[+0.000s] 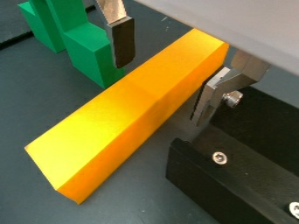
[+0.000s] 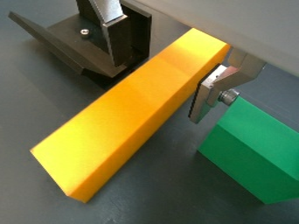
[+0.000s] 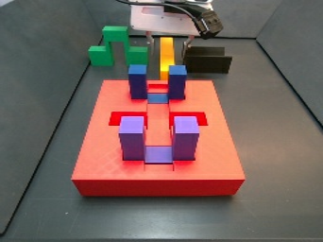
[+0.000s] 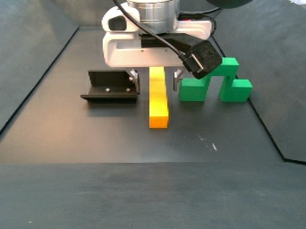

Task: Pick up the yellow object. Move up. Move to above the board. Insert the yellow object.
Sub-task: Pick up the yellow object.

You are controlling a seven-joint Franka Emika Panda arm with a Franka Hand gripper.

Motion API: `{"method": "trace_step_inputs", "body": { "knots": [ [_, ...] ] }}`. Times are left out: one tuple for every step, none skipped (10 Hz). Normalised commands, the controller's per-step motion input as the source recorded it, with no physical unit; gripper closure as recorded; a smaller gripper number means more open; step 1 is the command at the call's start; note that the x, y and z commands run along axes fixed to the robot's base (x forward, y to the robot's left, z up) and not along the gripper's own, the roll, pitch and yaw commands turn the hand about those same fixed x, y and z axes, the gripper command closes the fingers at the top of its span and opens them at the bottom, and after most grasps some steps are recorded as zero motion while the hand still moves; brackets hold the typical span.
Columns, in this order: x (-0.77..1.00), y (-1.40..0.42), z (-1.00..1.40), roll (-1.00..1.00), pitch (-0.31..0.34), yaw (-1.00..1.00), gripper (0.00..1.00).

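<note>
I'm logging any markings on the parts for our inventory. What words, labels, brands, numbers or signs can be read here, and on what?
None: no readable text in any view.
The yellow object, the board, the green stepped block and the fixture show plain surfaces.
The gripper, straddling the yellow object, bears no legible marking.

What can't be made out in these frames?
- Far end of the long yellow-orange plastic bar: cut off between the gripper fingers in both wrist views.
- Pad contact with the bar: not discernible.
- Large red slotted board: absent from the side view showing the green stepped block.
</note>
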Motion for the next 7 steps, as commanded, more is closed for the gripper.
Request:
{"method": "trace_step_inputs", "body": {
  "knots": [
    [-0.07,0.00,-0.10,0.00,0.000,0.00,0.00],
    [-0.06,0.00,-0.14,0.00,0.000,0.00,0.00],
    [-0.06,0.00,-0.17,0.00,0.000,0.00,0.00],
    [-0.06,0.00,-0.18,0.01,0.000,0.00,0.00],
    [-0.06,0.00,-0.13,0.00,0.000,0.00,0.00],
    [-0.04,0.00,-0.08,0.00,0.000,0.00,0.00],
    [-0.03,0.00,-0.10,0.00,0.000,0.00,0.00]
  ]
}}
